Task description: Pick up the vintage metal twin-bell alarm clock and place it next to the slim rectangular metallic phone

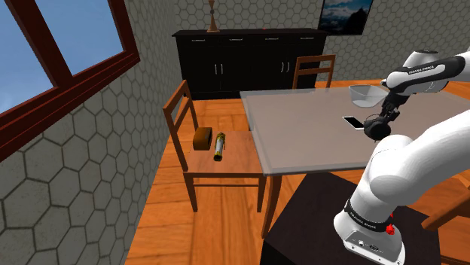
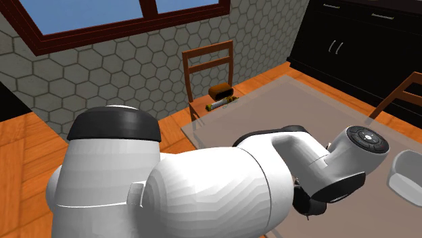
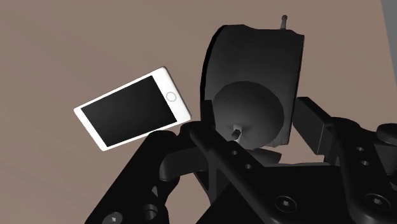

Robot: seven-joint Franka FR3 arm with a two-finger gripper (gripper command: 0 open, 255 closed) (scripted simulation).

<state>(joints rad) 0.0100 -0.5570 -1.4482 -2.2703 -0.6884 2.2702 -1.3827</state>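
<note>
Over the right end of the grey table [image 1: 301, 132], as the shoulder view shows it, the black gripper [image 1: 381, 120] hangs with the dark alarm clock [image 1: 376, 129] in its grasp. In the wrist view the two fingers [image 3: 191, 137] are closed against the clock's [image 3: 251, 89] round body from either side, one bell dome facing the camera, so the gripper [image 3: 251, 130] has a firm-looking hold on it. I cannot tell whether the clock's feet touch the tabletop or hang just above it.

What matters for the next move is the phone [image 1: 352, 121]. It lies flat on the table just to the shoulder view's left of the clock, near but apart. In the wrist view the phone [image 3: 132, 108] lies at a slant, and the short end with the round button points towards the clock. The clock is thus already beside that end, and I judge that little sideways travel is left: chiefly a straight lowering and a release. A pale bowl [image 1: 367, 94] stands farther back, clear of both.
</note>
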